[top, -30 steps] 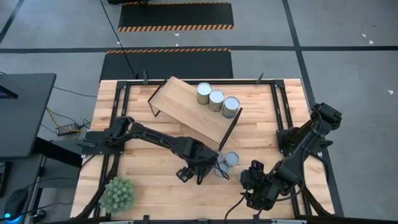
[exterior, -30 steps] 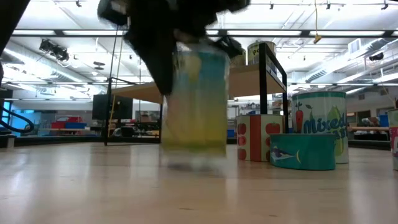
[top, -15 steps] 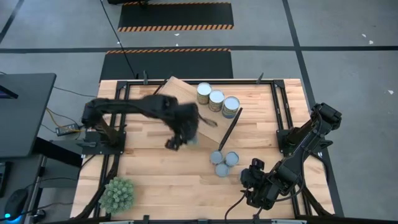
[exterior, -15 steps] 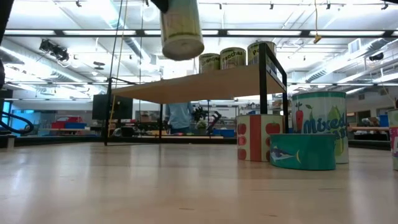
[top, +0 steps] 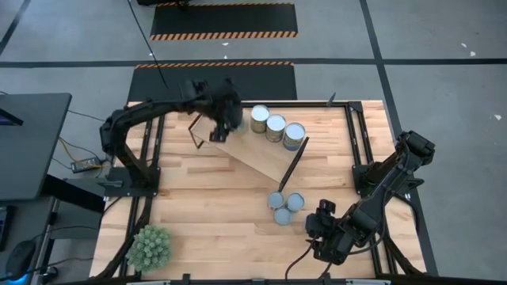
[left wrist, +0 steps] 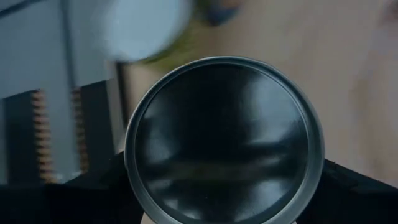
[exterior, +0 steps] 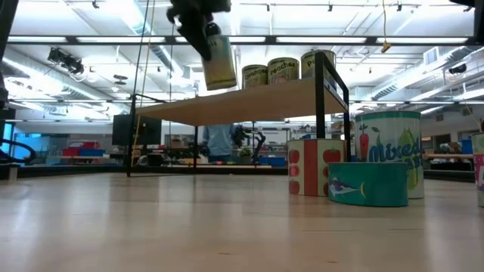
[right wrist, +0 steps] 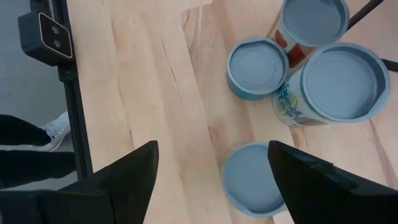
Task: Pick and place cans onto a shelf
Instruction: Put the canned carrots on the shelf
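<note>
My left gripper (top: pixel 224 120) is over the far left end of the shelf (top: pixel 255 150), shut on a can (exterior: pixel 219 60) with a yellowish label; the can's round end (left wrist: pixel 224 140) fills the left wrist view. Three cans (top: pixel 276 127) stand in a row on the shelf's far right part. Three more cans (top: pixel 283 206) stand on the table by the shelf's near right leg. My right gripper (top: pixel 325 237) waits open near the table's front right, short of the nearest blue-topped can (right wrist: pixel 252 180). My left gripper pinches the can's labelled side (exterior: pixel 212 44) between its two fingers, near the can's upper end. The fingers (left wrist: pixel 118 183) come slanting from above, one on each side of the round. The can hangs tilted below them, clear of the shelf.
A spiky green plant ball (top: pixel 150 247) sits at the table's near left corner. Black frame rails (top: pixel 149 150) run along the table's left and right sides. The shelf's near left half is bare wood (top: pixel 238 150).
My left gripper has lifted the can off the table beside the shelf's near right leg. It has swung up and toward the far left, over the shelf's far end, rolling as it went. The can hangs tilted above the shelf.
</note>
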